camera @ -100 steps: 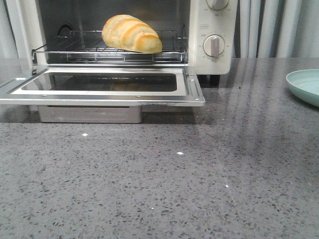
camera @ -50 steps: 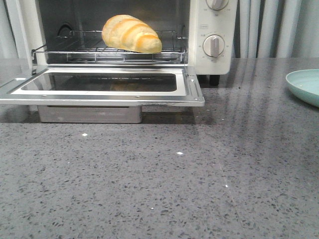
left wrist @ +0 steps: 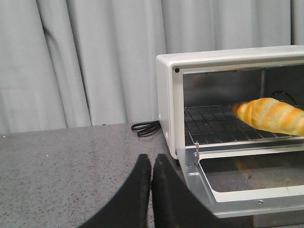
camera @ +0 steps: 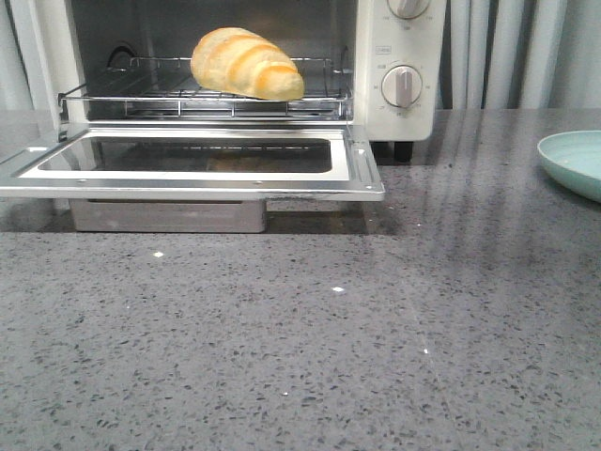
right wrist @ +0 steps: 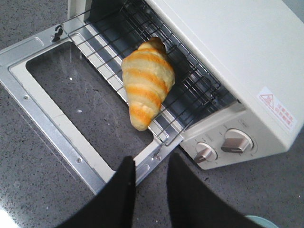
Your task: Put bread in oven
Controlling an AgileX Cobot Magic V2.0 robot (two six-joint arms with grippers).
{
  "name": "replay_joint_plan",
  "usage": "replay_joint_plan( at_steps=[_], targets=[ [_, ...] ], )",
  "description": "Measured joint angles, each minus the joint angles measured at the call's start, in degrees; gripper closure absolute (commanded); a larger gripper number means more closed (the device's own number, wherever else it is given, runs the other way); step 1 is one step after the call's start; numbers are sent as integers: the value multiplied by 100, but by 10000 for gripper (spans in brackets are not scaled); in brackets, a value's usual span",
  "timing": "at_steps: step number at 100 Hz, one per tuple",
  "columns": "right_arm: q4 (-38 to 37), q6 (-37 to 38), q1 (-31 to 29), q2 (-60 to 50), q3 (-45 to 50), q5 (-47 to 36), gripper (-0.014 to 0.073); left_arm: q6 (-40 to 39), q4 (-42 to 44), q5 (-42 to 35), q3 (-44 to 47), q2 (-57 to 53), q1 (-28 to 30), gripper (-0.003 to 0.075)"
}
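- The golden-yellow, croissant-shaped bread with browner orange bands lies on the wire rack inside the cream-white toaster oven, toward the right half of the rack and near its front edge.
- The oven's glass-windowed drop-down door hangs fully open, lying flat and level above the speckled grey stone worktop.
- Two round dials sit on the oven's right panel, one above the other; the upper one is cut off by the frame edge.
- The left claw has its two black fingers pressed together with only a thin seam between them, gripping nothing; it sits over the worktop just beside the oven's left front corner.
- The right claw has its fingers slightly parted with a narrow gap, holding nothing; it is above the front right corner of the open door, apart from the bread.
- A pale green plate rests on the worktop well to the right of the oven.
- A black cable lies coiled on the worktop by the oven's left side, with grey curtains behind.
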Motion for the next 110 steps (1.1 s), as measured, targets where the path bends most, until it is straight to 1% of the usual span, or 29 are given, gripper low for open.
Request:
replay_joint_plan(
  at_steps=[8,15,31,64,110],
  targets=[
    [0,0,0,-105,0,127,636,10,-111,25,8,0,0,742],
    [0,0,0,-199,0,181,659,10,-310,67,8,0,0,741],
    [0,15,0,-389,0,198,659,10,-475,87,21,0,0,741],
    [9,15,0,-629,0,204,659,10,-489,87,21,0,0,741],
    [51,15,0,-639,0,212,662,10,-499,87,21,0,0,741]
  ],
)
